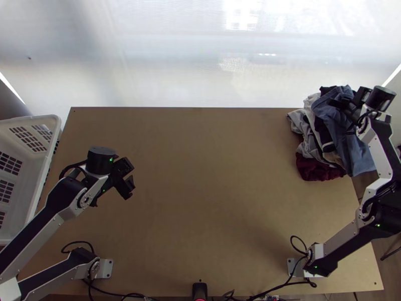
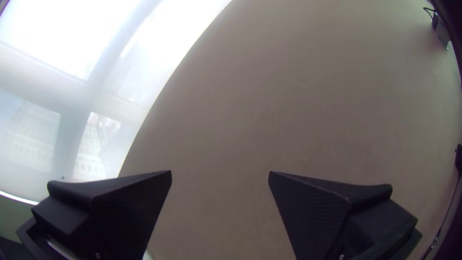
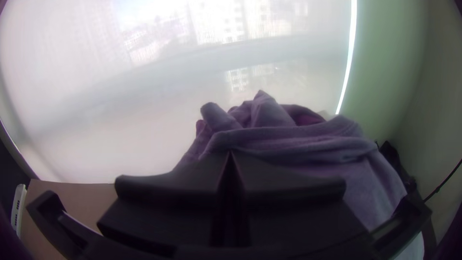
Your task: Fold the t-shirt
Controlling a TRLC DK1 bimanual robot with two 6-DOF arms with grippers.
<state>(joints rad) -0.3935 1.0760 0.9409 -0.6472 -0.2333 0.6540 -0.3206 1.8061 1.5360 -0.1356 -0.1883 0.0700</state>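
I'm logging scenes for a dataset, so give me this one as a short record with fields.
Left tool: open, above the table
Right tool: fingertips together at the blue garment; grip on cloth unclear
Pile: bunched clothes, table's far right corner
T-shirt: cannot tell which garment
Basket: white, beside table's left edge

No readable text, no legible labels, numbers or signs

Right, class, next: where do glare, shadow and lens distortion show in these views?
Top view: glare on the pale screen beyond the table, soft shadow near the right arm's base; left wrist view: washed-out window panes, table edge bowed; right wrist view: hazy glare, fingers in deep shade.
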